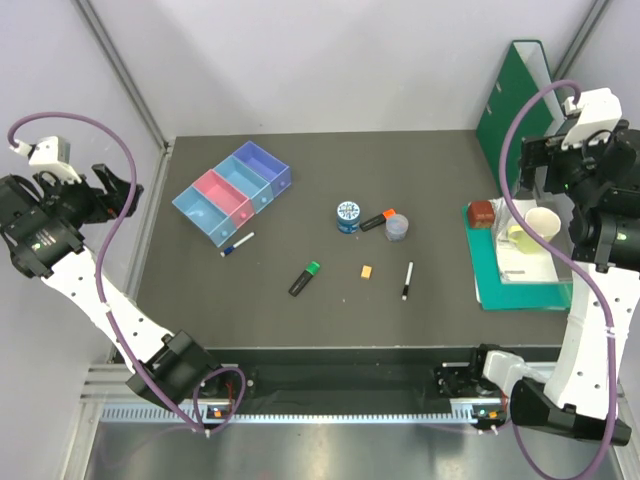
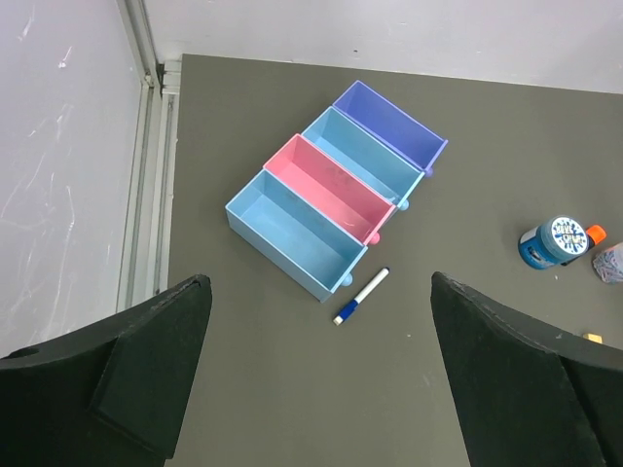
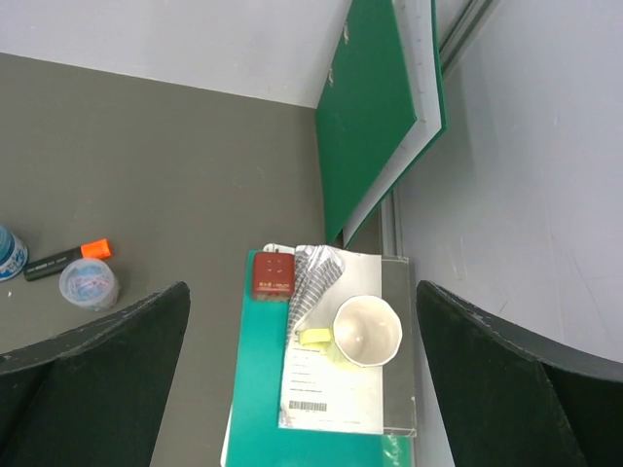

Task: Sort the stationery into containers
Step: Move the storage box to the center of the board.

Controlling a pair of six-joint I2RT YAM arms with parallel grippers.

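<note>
- A green ring binder (image 3: 365,117) stands upright at the back right corner of the dark table (image 1: 300,200).
- Just in front of it lies a teal flat tray (image 3: 255,389), carrying a printed sheet (image 3: 331,389), a cream paper cup (image 3: 367,331) and a small red-brown box (image 3: 274,273).

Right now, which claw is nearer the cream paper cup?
Right. The right claw is high above the table, on the same side as the cream paper cup; the left claw is across the table, beyond its left edge.
</note>
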